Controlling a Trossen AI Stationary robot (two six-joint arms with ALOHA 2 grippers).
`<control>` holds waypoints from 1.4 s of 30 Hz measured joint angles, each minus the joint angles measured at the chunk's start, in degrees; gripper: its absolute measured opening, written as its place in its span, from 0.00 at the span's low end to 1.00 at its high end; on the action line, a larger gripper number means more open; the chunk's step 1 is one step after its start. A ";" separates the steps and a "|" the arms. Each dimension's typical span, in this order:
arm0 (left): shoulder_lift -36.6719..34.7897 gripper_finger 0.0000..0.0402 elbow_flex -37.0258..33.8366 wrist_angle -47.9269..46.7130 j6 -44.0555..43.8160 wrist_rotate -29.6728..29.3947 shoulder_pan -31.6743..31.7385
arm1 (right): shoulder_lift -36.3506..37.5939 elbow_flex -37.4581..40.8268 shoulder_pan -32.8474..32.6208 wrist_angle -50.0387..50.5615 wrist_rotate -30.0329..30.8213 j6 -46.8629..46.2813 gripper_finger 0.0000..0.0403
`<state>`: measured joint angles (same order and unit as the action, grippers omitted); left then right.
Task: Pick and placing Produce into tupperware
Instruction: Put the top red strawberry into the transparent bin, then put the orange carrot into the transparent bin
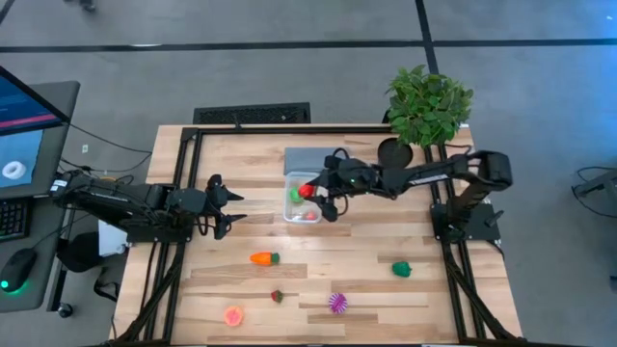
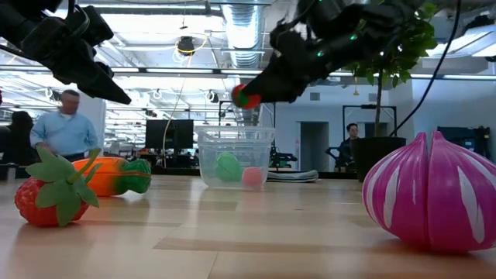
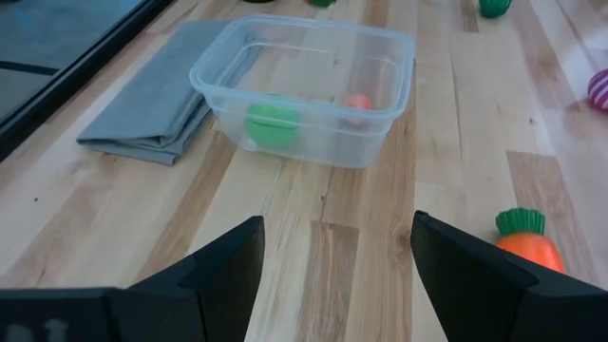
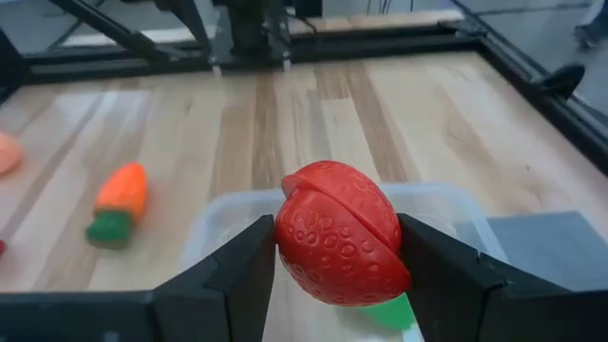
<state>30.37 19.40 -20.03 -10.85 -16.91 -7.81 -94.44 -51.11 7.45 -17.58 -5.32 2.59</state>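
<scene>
Right gripper (image 1: 310, 192) hangs over the clear tub (image 1: 289, 210) near the middle of the table (image 1: 386, 289), its two fingers closed on a red strawberry (image 4: 340, 233) that it holds above the tub's open top. Left gripper (image 1: 229, 210) waits at the left side of the table, fingers spread with nothing between them, pointing toward the tub. Two pieces already lie inside the tub, a green one (image 3: 272, 123) and a pink-orange one (image 3: 356, 101). Five more pieces sit loose on the wood: an orange carrot (image 1: 263, 258) with a green top, a small strawberry (image 1: 277, 296), a pink fruit (image 1: 234, 315), a striped purple onion (image 1: 337, 303), and a green piece (image 1: 401, 269) well off to the right. From overhead the held strawberry is only a red spot, while the right wrist view shows its dimpled skin and the tub rim just below it. The level view across the table shows the gap between that strawberry and the tub, which the overhead view cannot, and puts the striped purple onion (image 2: 430, 194) large in the foreground. A folded grey cloth (image 3: 157, 95) lies beside the tub, and a potted plant (image 1: 427, 104) stands at the far right corner next to the right arm. Two people (image 2: 68, 124) show in the room beyond the table.
</scene>
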 joint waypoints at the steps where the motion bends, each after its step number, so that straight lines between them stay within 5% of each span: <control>1: 0.00 0.63 0.00 0.00 0.18 -0.02 0.00 | -0.80 -0.48 0.34 -0.01 -0.36 0.00 0.57; 11: 0.00 0.63 0.02 -0.32 0.20 0.00 0.02 | -7.94 -4.98 2.51 0.89 -2.85 -0.20 0.57; 25: 0.00 0.63 0.01 -0.39 0.17 0.01 0.02 | -8.08 -5.53 3.31 3.85 -2.85 0.36 0.58; 42: 0.00 0.63 0.02 -0.26 0.16 0.01 0.02 | -8.03 -5.51 3.33 3.89 -3.90 0.94 0.74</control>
<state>30.37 19.42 -20.29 -10.69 -16.89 -7.79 -102.47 -56.62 10.79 -13.69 -9.22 3.53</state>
